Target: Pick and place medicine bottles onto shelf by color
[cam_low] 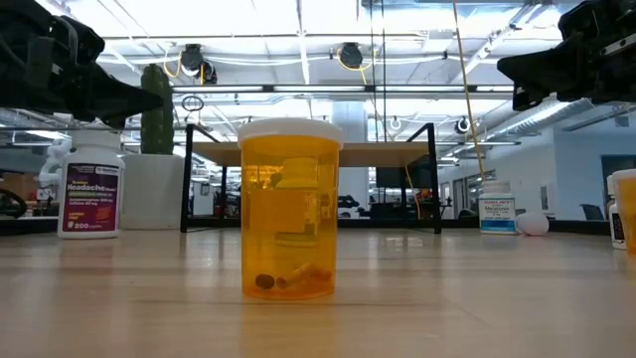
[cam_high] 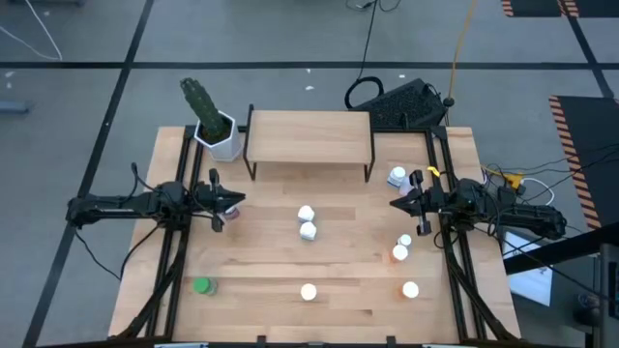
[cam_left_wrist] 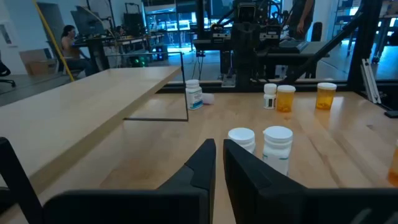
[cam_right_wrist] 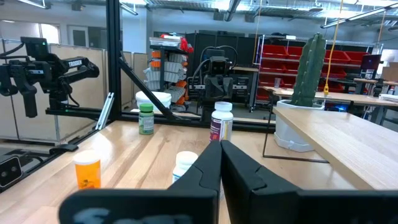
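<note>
High view: I am seeing the shelf [cam_high: 309, 135] standing bare at the far middle of the desk [cam_high: 261, 261], no bottle on it yet. Two white-capped bottles [cam_high: 307, 221] are standing upright at desk centre, between the arms. The left gripper [cam_high: 232, 202] is hovering at the left side, pointing inward; a pinkish bottle [cam_high: 219, 218] is sitting just beside it, so I judge the left arm nearer to that one. The right gripper [cam_high: 397, 204] is mirroring it, with a blue-white bottle [cam_high: 397, 177] just behind and orange ones [cam_high: 399, 252] near (all uprights, long axis vertical). A green bottle [cam_high: 201, 286] is standing alone at front left.

Low view: an orange bottle [cam_low: 290, 209] is filling the foreground, pills at its bottom; both arms are hanging well above the desk surface.

Left wrist view: the fingers [cam_left_wrist: 205, 163] are nearly together, a narrow slit, holding nothing. The centre pair is lying straight ahead past the tips.

Right wrist view: fingers [cam_right_wrist: 208, 165] likewise narrow and empty; beyond them a cactus pot [cam_right_wrist: 298, 127] is standing beside the shelf edge.
</note>
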You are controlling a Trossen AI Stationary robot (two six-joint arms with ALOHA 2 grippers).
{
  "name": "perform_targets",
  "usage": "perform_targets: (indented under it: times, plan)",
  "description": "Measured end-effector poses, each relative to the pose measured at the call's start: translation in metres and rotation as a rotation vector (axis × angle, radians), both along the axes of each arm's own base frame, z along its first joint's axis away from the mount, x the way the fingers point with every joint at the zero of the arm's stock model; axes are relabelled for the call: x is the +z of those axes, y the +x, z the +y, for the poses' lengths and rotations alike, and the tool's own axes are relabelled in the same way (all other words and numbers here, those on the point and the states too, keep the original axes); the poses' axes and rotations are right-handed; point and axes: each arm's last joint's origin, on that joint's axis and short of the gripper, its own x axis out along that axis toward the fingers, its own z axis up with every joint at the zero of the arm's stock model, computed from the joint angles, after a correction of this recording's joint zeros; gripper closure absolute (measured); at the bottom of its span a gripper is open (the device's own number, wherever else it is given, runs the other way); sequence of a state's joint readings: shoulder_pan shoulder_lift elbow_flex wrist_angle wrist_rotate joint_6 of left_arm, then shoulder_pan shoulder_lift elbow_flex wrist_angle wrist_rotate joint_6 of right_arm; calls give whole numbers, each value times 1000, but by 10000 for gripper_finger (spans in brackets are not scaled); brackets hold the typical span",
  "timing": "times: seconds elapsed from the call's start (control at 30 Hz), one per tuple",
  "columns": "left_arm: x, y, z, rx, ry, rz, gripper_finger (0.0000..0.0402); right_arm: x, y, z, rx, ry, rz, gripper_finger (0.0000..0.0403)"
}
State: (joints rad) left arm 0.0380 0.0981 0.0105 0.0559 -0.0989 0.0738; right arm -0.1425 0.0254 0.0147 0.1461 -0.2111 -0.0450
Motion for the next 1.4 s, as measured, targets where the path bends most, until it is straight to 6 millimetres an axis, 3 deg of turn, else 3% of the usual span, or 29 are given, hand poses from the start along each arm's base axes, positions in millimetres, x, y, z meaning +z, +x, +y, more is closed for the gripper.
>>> perform_targets:
  times: [0.23, 0.47, 0.73, 0.97, 1.13, 1.27, 1.4]
  plan:
    - [0, 0, 0, 0, 0, -1, 366, 5, -1, 0, 2, 6, -57, 399]
    - [0, 0, 0, 0, 0, 0, 366, 13, -2, 0, 28, 164, -123, 399]
    - [0, 0, 0, 0, 0, -1, 366, 9, 0, -9, -269, 225, -110, 399]
    - [0, 0, 0, 0, 0, -2, 366, 0, 9, -13, -336, 249, 21, 399]
    - [3, 0, 0, 0, 1, -27, 366, 49, 14, -16, -362, 184, 10, 399]
    - [8, 0, 0, 0, -1, -86, 366, 74, 20, -18, -383, 69, 56, 399]
    - [9, 0, 0, 14, 2, -96, 366, 84, 23, -19, -419, -184, 56, 399]
